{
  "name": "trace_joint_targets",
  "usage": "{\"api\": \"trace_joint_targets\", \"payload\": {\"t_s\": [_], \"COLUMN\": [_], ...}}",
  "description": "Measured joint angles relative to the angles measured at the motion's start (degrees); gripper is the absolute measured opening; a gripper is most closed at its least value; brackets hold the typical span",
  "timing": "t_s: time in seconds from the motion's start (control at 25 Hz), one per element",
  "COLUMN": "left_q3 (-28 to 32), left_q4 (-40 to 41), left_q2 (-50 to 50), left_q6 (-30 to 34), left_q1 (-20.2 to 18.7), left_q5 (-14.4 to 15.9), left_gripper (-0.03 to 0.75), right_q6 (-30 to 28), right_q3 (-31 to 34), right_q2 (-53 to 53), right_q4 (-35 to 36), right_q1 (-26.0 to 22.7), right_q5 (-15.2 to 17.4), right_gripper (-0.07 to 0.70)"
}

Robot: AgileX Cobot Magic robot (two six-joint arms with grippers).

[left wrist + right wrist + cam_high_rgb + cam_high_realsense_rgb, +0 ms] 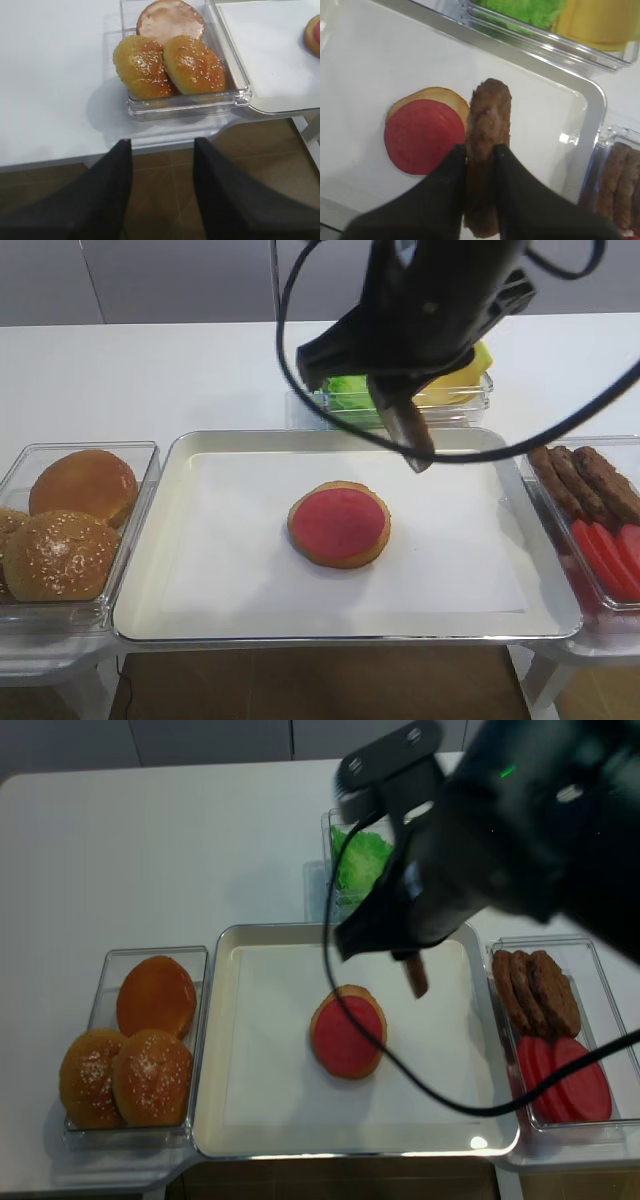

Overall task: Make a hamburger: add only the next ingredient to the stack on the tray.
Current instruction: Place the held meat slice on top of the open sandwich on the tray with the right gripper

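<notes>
Right wrist view: your right gripper (480, 155) pinches the meat patty (487, 150) edge-on above the tray (592, 130), beside the stack (425, 131); left gripper (162, 165) fingers parted, empty.

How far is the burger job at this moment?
Done: the right gripper has picked a meat patty, held on edge. In hand: it hangs above the tray, beside the stack. Left: lay the patty flat on the red tomato slice and release.

I see a clear plastic bin (140, 455) at the white table's (150, 380) left front edge holding golden domed seeded buns (62, 552). Toward the back edge, another clear bin (455, 405) holds green lettuce (360, 860); at the right edge lie red tomato slices (565, 1080).
</notes>
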Motion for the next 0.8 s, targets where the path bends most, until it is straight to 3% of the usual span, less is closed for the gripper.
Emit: {"api": "trace_joint_targets", "payload": {"t_s": [0.4,0.8], "left_q3": [0.0,0.0], "left_q4": [0.0,0.0], "left_q2": [0.0,0.0], "left_q6": [0.0,0.0], "left_q1": [0.0,0.0], "left_q5": [0.0,0.0], "left_gripper": [0.304,0.304], "right_q6": [2.1,2.1], "right_q3": [0.0,0.0], "right_q2": [8.8,10.2], "right_q4": [-2.6,-3.2], "right_q1": [3.7,3.8], "right_q5": [-3.6,-4.3], "right_gripper": [0.146,0.146]}}
